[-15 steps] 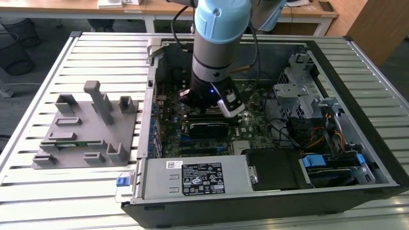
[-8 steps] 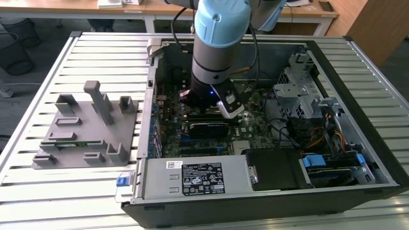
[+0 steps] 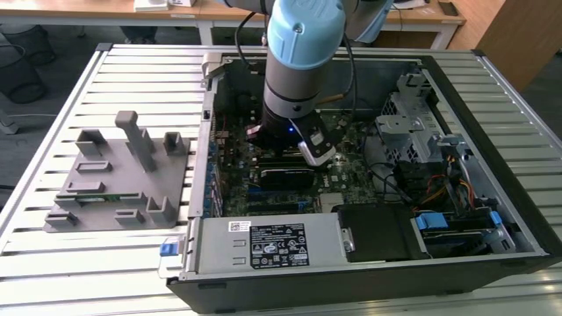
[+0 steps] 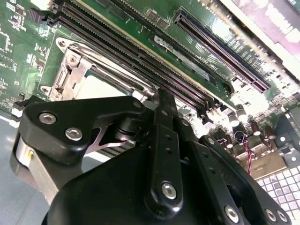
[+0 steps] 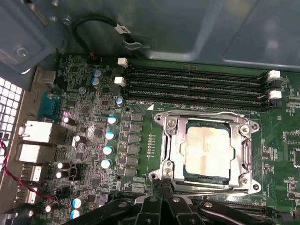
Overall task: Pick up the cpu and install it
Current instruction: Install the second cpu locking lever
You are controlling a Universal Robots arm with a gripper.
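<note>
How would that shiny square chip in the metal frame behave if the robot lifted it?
The cpu looks like a flat, rigid plate, so it probably would not bend. Its smooth metal top may be slippery. Lying level within the socket frame, it seems unlikely to roll or tip.

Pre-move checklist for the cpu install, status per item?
1. cpu lying in socket: ok, sits inside the metal frame.
2. cpu square to frame: ok, edges look parallel.
3. Retention frame latched: cannot tell.
4. Gripper free of the cpu: ok, it sits at the frame's edge, off the chip.
5. Memory slots beside socket empty: no, one holds a module.
6. Arm inside case, clear of walls: ok.
</note>
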